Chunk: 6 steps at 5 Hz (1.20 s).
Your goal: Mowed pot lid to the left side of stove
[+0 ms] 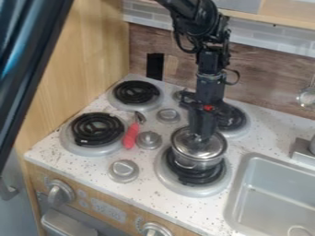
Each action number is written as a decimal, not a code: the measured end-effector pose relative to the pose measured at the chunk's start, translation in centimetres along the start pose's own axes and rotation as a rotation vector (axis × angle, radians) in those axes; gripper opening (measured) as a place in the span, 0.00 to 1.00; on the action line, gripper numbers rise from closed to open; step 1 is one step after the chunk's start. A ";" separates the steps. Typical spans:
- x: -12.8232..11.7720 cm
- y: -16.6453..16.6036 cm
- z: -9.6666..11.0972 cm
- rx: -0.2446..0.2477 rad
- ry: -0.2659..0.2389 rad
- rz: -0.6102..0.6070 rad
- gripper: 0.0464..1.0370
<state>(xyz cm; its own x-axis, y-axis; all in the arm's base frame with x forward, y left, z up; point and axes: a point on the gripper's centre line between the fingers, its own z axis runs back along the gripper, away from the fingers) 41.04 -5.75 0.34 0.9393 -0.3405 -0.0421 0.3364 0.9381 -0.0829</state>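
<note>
Arm point(212, 69): in from the top edge, dropping down over the stove point(58, 159), right of the middle in this view.
Gripper point(200, 134): right there at the lid point(213, 144), pointing down onto the middle.
Grip: mostly closed; cannot tell whether pinching the lid.
Lid: shiny metal, over the mouth of the pot point(195, 163), directly under the gripper; over on the right side of the stove, not the left.
Pot: silver, upright, on the front right burner point(192, 179), black coil showing around the base.
Back right burner point(234, 120): partly hidden behind the arm.
Left burners: one at the front point(95, 129), one at the back point(134, 93), both with black coils in grey rings.
Red-handled tool point(131, 134): lying between the front left burner and a grey knob point(148, 140), metal end toward the back.
Other stovetop knobs: one nearer the front edge point(124, 169), one farther back point(168, 115).
Oven knobs: down on the wooden front, one at left point(60, 192), one at the bottom edge point(154, 229).
Sink point(244, 184): grey, set into the counter at the right.
Wall: wood-look panel point(271, 78), pale tiles point(292, 44) above, metal utensil point(306, 97) hanging at the right edge.
</note>
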 end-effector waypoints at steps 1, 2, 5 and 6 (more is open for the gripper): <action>-0.3 -0.2 2.2 0.018 -0.057 -0.008 0.19; -1.0 0.2 6.5 0.026 -0.168 0.023 0.19; -10.3 10.4 4.6 0.080 -0.056 0.402 0.19; -12.7 13.6 4.6 0.115 -0.044 0.501 0.19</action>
<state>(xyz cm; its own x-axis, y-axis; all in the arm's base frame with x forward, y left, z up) 34.03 11.62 4.31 0.9882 0.1529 -0.0066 -0.1524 0.9872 0.0464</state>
